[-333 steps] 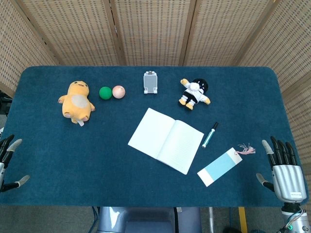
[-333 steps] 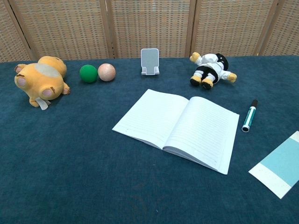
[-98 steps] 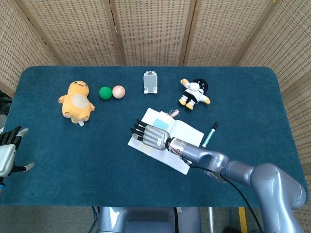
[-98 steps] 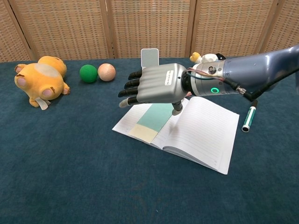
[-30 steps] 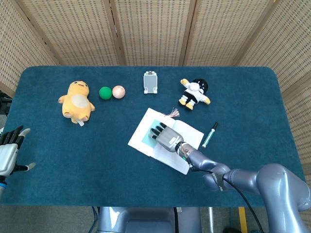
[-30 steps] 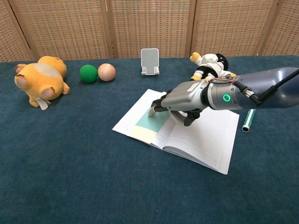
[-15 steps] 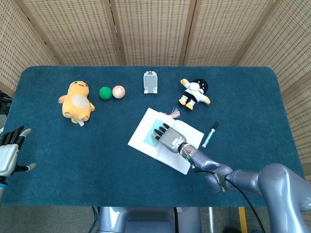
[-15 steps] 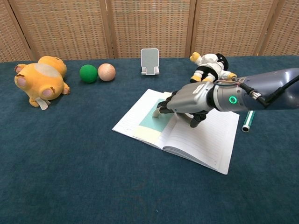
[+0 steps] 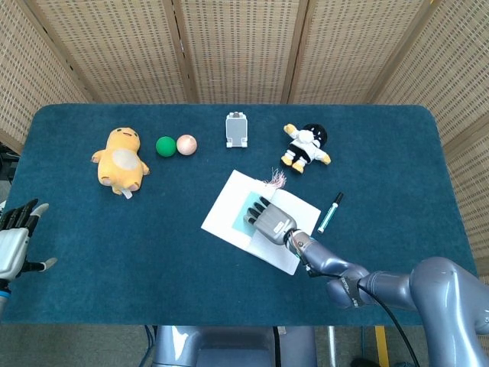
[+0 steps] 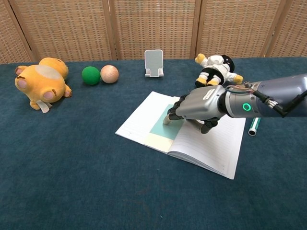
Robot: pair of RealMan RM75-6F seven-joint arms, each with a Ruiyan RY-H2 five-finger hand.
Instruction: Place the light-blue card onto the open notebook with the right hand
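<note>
Slid further right on the notebook (image 10: 144,120) — light-blue card (image 10: 160,125) under right hand (image 10: 199,109) fingers (image 10: 167,120) (pressing, not gripping)

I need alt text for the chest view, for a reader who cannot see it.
The right hand rests its fingertips on the light-blue card, which lies on the open notebook. Behind are a yellow plush, two balls, a phone stand and a doll.

A staged test setup, probably a lab: a table (image 9: 92,229) covered in dark blue felt stands before woven wicker screens (image 9: 229,46), with unrelated props (a yellow plush (image 9: 120,159), two balls (image 9: 176,145), a phone stand (image 9: 237,129), a doll (image 9: 306,147)) set in a row.
</note>
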